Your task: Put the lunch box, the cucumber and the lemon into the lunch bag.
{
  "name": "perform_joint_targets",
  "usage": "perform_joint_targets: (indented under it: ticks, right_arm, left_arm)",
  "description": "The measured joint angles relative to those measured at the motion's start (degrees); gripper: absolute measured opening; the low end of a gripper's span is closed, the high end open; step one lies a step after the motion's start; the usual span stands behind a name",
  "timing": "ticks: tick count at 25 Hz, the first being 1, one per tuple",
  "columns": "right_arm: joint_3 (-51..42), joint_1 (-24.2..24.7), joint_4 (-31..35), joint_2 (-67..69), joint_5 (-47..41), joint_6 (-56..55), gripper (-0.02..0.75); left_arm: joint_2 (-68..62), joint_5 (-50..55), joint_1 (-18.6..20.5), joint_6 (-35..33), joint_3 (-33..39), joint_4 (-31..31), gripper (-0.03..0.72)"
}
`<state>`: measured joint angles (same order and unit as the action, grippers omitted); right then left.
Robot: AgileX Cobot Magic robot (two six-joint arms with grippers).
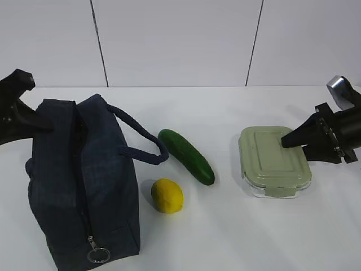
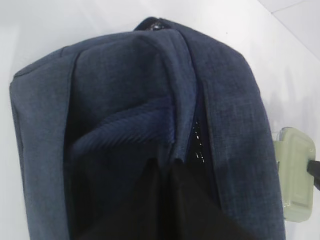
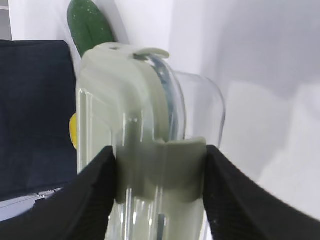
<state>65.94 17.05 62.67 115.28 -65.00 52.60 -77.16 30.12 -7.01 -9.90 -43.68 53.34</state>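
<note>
The navy lunch bag [image 1: 84,180] stands at the left, its strap [image 1: 141,138] hanging toward the middle. My left gripper [image 1: 40,121] is at the bag's far top edge. In the left wrist view it [image 2: 166,161] is shut on a fold of the bag's [image 2: 115,75] fabric beside the zipper. The dark green cucumber [image 1: 186,156] and the yellow lemon [image 1: 167,195] lie on the table right of the bag. The lunch box [image 1: 274,161] sits further right. My right gripper [image 3: 160,170] is shut on the right end of the lunch box [image 3: 130,115], one finger on each side.
A silver ring pull [image 1: 97,254] hangs at the bag's near bottom corner. The white table [image 1: 225,237] runs back to a white panelled wall [image 1: 180,39]. The right wrist view also catches the cucumber [image 3: 90,25], a sliver of the lemon [image 3: 73,131] and the bag [image 3: 35,115].
</note>
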Motion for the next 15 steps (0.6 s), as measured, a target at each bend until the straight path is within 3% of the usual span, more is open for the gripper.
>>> perform_joint_targets:
  ticks: [7, 15]
  right_arm:
    - [0.0, 0.0, -1.06, -2.6, 0.0, -4.49, 0.405]
    - [0.11, -3.94, -1.31, -8.47, -0.55, -10.1, 0.405]
  left_arm:
    - [-0.24, 0.8, -0.03, -0.89, -4.1, -5.59, -0.003]
    - [-2.1, 4.89, -0.03, -1.02, -9.24, -8.6, -0.003]
